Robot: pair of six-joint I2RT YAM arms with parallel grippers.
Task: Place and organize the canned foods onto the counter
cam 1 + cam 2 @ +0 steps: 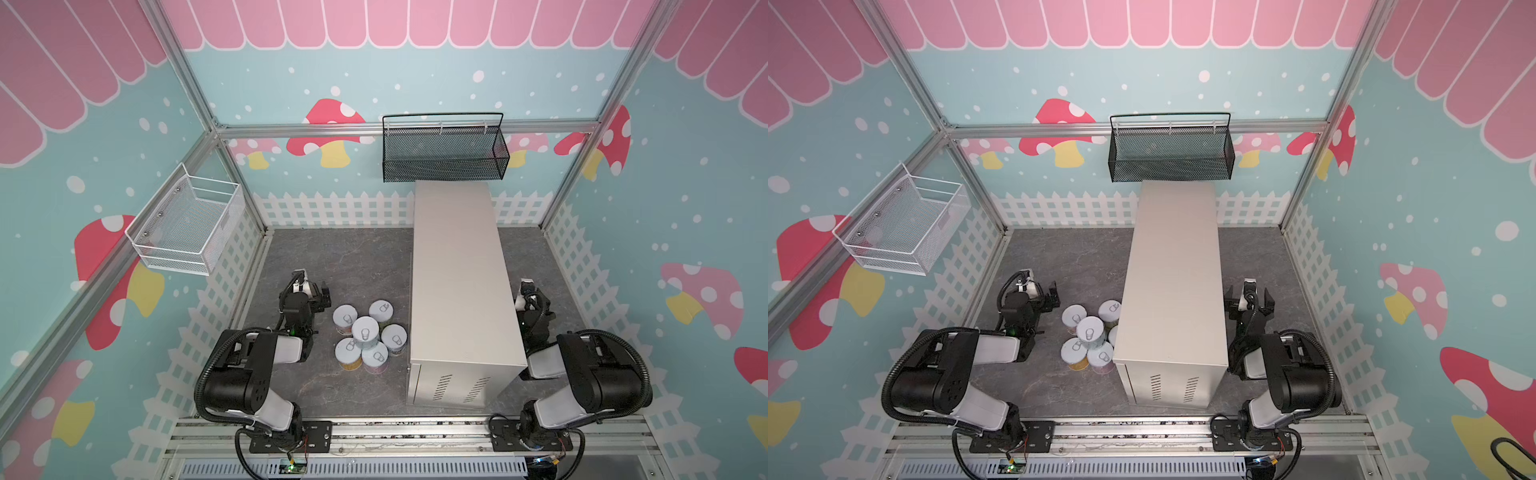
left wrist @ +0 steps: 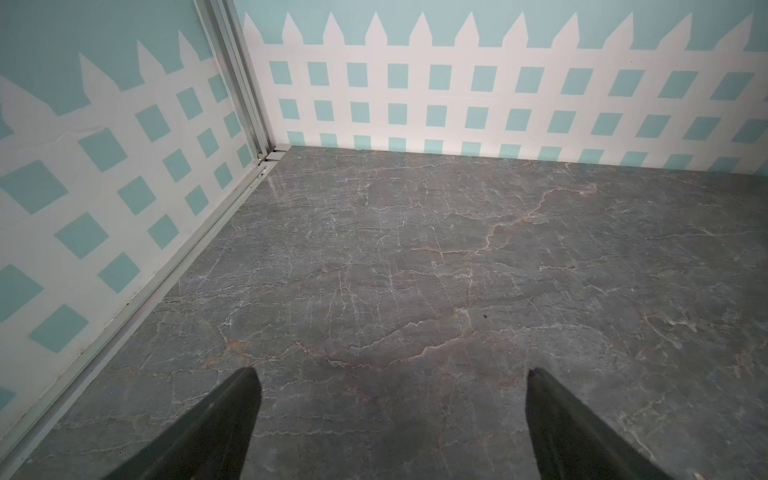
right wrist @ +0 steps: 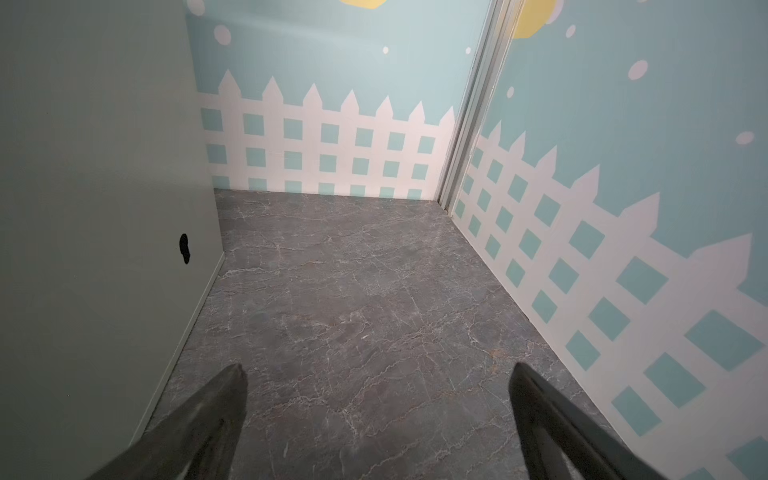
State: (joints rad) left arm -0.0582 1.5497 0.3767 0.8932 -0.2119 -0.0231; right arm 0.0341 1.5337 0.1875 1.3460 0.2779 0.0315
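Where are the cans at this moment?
In both top views the cans cluster on the grey floor, between the left gripper and the counter; none on its top.

The floor (image 1: 332, 257) is grey stone with pale veins. The walls (image 1: 291, 83) are light blue, with pink scallops (image 1: 374, 25), red mushrooms (image 1: 328, 120) and a white fence (image 1: 332, 212). A black mesh basket (image 1: 444, 153) hangs at 12 o'clock, a white wire basket (image 1: 187, 224) at 9 o'clock.

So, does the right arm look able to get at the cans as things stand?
Probably not directly: the counter stands between the right gripper and the cans, so it would have to reach over it. The open left gripper sits beside them, nothing between.
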